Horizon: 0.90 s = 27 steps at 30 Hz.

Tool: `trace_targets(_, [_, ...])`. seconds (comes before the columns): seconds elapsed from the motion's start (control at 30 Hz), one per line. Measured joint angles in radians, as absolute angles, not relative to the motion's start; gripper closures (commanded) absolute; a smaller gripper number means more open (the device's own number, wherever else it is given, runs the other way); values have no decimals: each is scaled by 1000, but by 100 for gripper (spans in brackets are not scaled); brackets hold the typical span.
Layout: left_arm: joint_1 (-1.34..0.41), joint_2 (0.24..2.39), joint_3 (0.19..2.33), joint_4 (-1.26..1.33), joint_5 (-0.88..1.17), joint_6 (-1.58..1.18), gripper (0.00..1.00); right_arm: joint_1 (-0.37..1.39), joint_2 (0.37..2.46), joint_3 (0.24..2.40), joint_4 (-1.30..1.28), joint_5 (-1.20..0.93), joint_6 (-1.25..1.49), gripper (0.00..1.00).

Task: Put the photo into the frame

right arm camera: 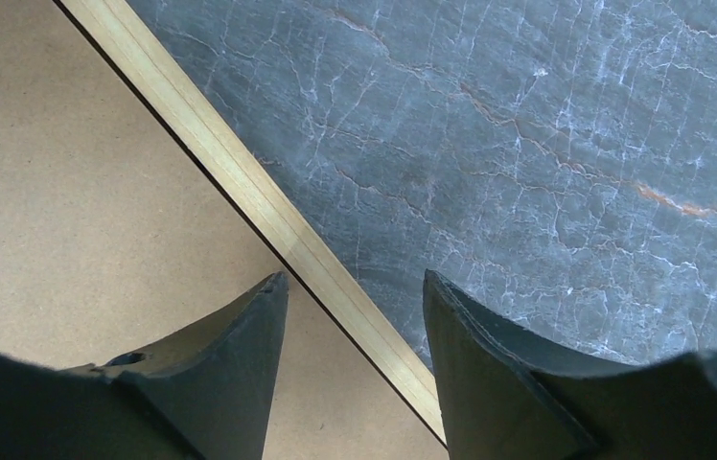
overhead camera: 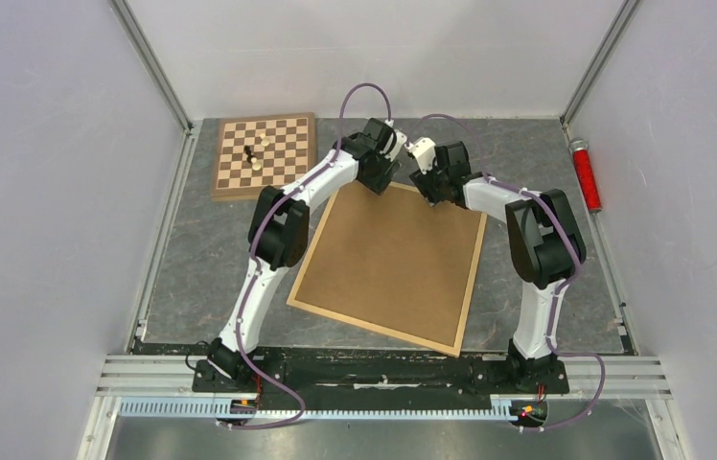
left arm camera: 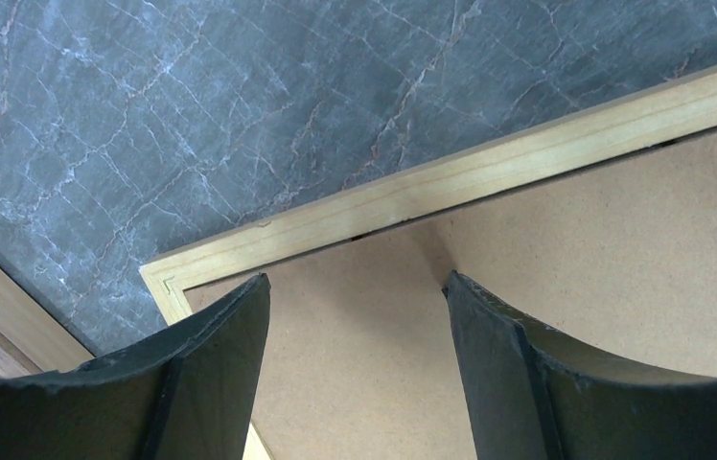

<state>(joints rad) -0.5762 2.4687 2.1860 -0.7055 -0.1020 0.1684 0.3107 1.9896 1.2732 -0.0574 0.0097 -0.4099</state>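
Near edge first: both arm bases sit bolted to the metal rail (overhead camera: 383, 369), left arm (overhead camera: 273, 235) and right arm (overhead camera: 542, 240) both reaching fwd and bending in toward each other; between them the frame (overhead camera: 374, 329) lies flat on the grey marbled surface (overhead camera: 527, 153), turned at an angle so one corner points back at me; a brown backing board (overhead camera: 388, 259) fills its whole opening.

Further out, both grippers are at the frame's far side; left gripper (overhead camera: 380, 182) is just inside the far-left corner, right gripper (overhead camera: 434, 196) a bit to the right along the far rail, the two near each other but apart.

Left wrist cam: left gripper (left arm camera: 357, 278) has its jaws well apart w/ nothing between them; both fingers (left arm camera: 211, 374) hang over the backing board (left arm camera: 575, 249), w/ the frame (left arm camera: 489, 168) corner and rail just beyond the tips and the surface (left arm camera: 192, 115) past that; can't tell if the tips touch the board.

Right wrist cam: right gripper (right arm camera: 355, 276) has jaws parted and straddling the frame (right arm camera: 261, 206) rail; one finger (right arm camera: 220, 364) is over the backing board (right arm camera: 77, 192), the other over the surface (right arm camera: 546, 144); gap is wider than the rail, so no grip on it that I can see; contact w/ the surface I can't tell.

Far back: a chessboard (overhead camera: 283, 144) at far left w/ a few pieces (overhead camera: 252, 156) on it, close beside the frame; a red cylinder (overhead camera: 585, 175) lies along the far-right edge.
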Motion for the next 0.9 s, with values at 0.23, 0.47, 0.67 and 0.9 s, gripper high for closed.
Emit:
trace_targets(0.23, [-578, 2409, 2083, -692, -83, 165, 26, 319, 2000, 1302, -97, 26, -399, 42])
trace_targets(0.47, [-557, 2329, 1930, -613, -12, 88, 26, 318, 2009, 1320, -125, 11, -365, 42])
trace_targets(0.67, [-521, 2256, 1801, -526, 49, -6, 26, 327, 2019, 1340, -149, 33, -362, 43])
trace_targets(0.9, [-497, 2238, 1785, -513, 111, -119, 26, 350, 2061, 1440, -274, 76, -418, 40])
